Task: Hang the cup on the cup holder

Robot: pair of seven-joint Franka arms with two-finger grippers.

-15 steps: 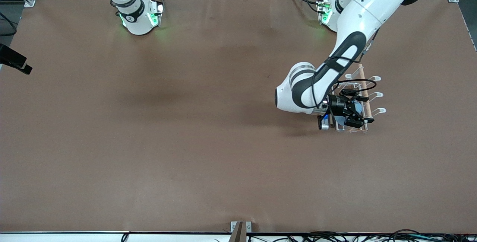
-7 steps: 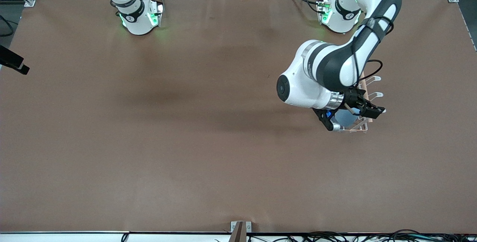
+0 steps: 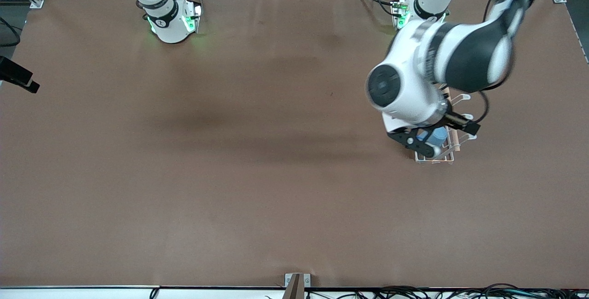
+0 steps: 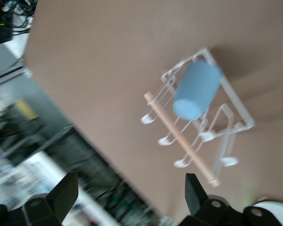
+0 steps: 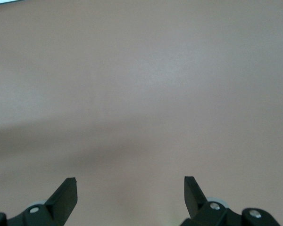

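Now that the left gripper has let go and lifted clear, fingers spread and empty, the cup sits on a prong of the cup holder toward the left arm's end of the table. By the look of it the hanging is done. The right gripper waits, spread, over bare table.

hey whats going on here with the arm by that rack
The cup already sits on a prong of the cup holder, toward the left arm's end of the table. The left gripper is open and empty, up in the air over the holder, not touching the cup. The right arm waits, its gripper open over bare table.
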